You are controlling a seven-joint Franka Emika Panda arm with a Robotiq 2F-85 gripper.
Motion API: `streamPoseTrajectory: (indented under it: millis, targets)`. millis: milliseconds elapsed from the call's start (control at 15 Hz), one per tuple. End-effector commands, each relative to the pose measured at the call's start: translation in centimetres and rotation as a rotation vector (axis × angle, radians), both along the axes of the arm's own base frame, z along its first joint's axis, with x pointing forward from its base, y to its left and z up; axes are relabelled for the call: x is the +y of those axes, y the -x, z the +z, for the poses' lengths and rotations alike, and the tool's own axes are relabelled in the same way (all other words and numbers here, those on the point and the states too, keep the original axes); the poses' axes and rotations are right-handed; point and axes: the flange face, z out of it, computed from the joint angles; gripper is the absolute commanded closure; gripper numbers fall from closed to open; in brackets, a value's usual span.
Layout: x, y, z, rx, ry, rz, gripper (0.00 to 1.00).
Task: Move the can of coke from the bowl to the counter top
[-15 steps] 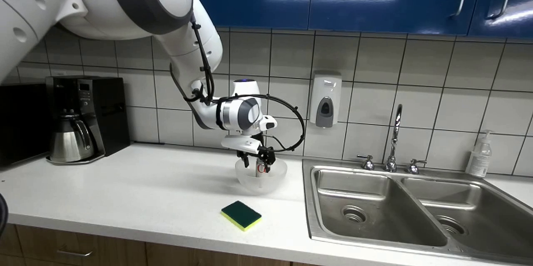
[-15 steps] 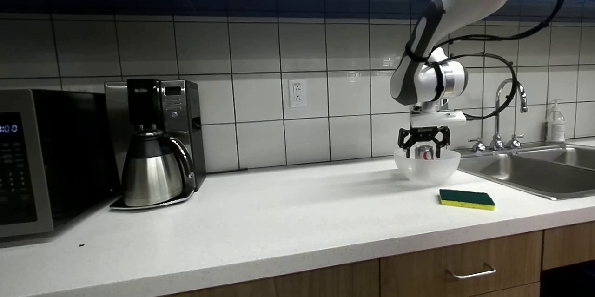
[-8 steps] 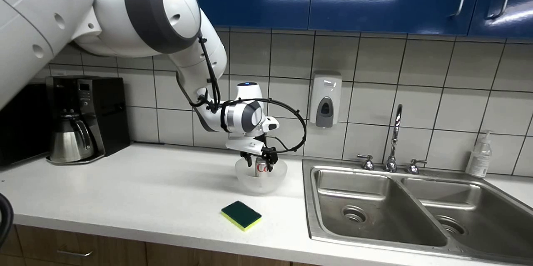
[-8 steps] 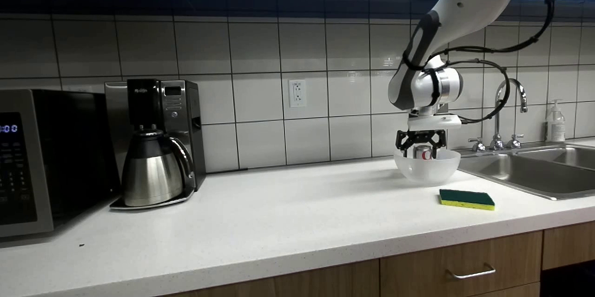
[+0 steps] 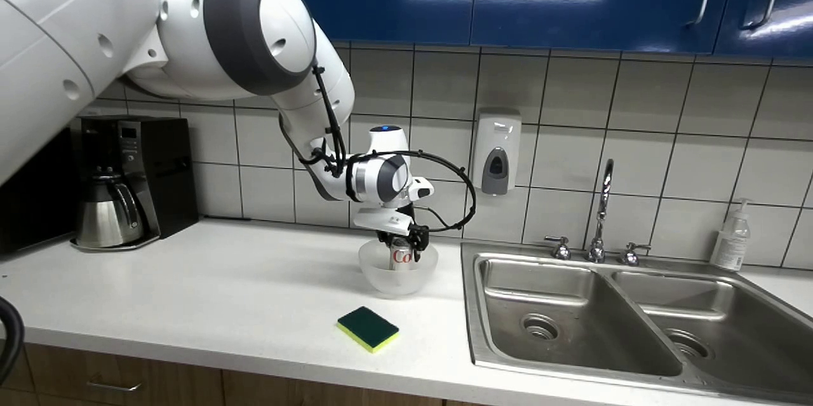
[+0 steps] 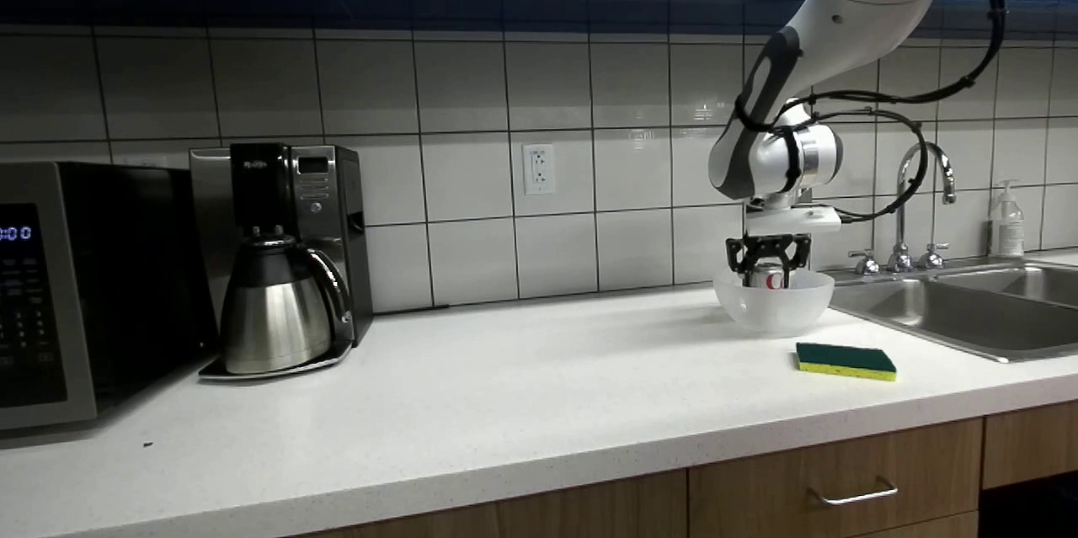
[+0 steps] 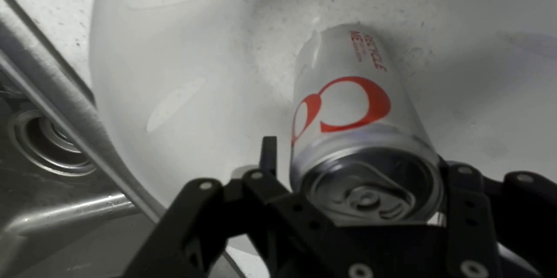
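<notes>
The silvery can of coke (image 5: 401,258) with red lettering stands roughly upright inside the translucent bowl (image 5: 398,285). Both rest on the white counter top (image 5: 222,298), left of the sink. My gripper (image 6: 767,279) reaches down over the rim, its fingers on either side of the can's upper part. From the wrist view, a narrow gap separates the can (image 7: 348,104) from the left finger (image 7: 269,156). The opposite finger sits close against the can's right side, its tip hidden behind it; contact there is unclear. My jaws are partly drawn together but still open around the can.
A green-and-yellow sponge (image 5: 368,328) lies in front of the bowl. The steel sink (image 5: 471,317) begins just to its right. A soap dispenser (image 5: 497,152) hangs on the tiled wall behind. A coffee pot (image 6: 278,302) and a microwave (image 6: 84,294) stand at the far left.
My gripper has sunk slightly around the can and its fingers have drawn closer together. More of the can's lettering now shows in an exterior view. Bowl and sponge have stayed put.
</notes>
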Motion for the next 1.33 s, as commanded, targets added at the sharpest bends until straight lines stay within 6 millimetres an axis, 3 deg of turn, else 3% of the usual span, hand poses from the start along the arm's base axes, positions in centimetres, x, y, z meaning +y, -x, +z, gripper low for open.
streamPoseTrajectory:
  millis: [0, 67, 333, 867, 1267]
  targets:
    - [-0.8, -0.8, 0.3, 0.015, -0.025, 0.012, 0.58]
    - [-1.0, -0.9, 0.3, 0.016, -0.025, 0.009, 0.63]
    - [-1.4, -1.0, 0.3, 0.037, -0.026, -0.002, 0.63]
    - [-1.3, -1.2, 2.2, 0.054, -0.031, -0.005, 0.63]
    - [0.4, -1.1, 3.6, 0.031, -0.028, 0.017, 0.63]
